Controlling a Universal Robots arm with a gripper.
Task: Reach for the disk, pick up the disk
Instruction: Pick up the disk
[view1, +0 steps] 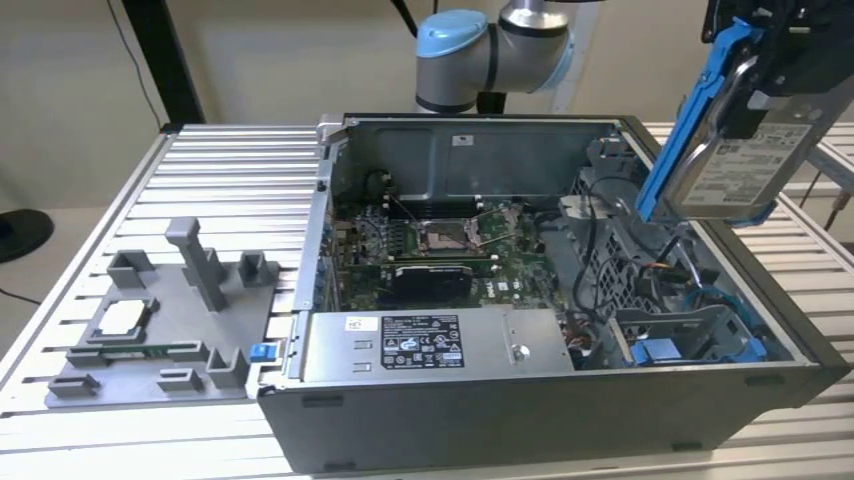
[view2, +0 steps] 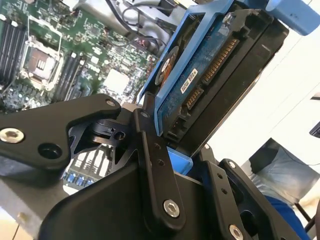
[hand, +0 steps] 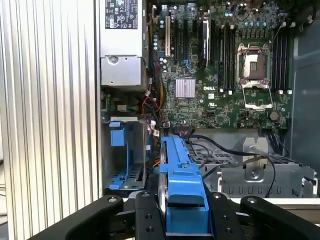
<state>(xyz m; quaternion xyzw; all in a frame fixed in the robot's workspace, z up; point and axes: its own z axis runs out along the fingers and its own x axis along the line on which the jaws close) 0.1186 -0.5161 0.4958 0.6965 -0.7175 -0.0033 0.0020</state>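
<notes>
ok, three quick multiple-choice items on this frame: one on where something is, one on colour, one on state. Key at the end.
1. Where is the disk?
A. lying in the bay of the computer case
B. held in the air above the open case
C. on the grey fixture at the exterior view's left

2. What colour is the bracket around the disk?
A. red
B. green
C. blue

3. What state is the gripper in?
A. open, holding nothing
B. shut on the disk
C. shut on a cable

Key: 1 B, the exterior view shows it hanging clear above the case. 2 C, blue in both wrist views. 3 B, the fingers clamp it from both sides.
</notes>
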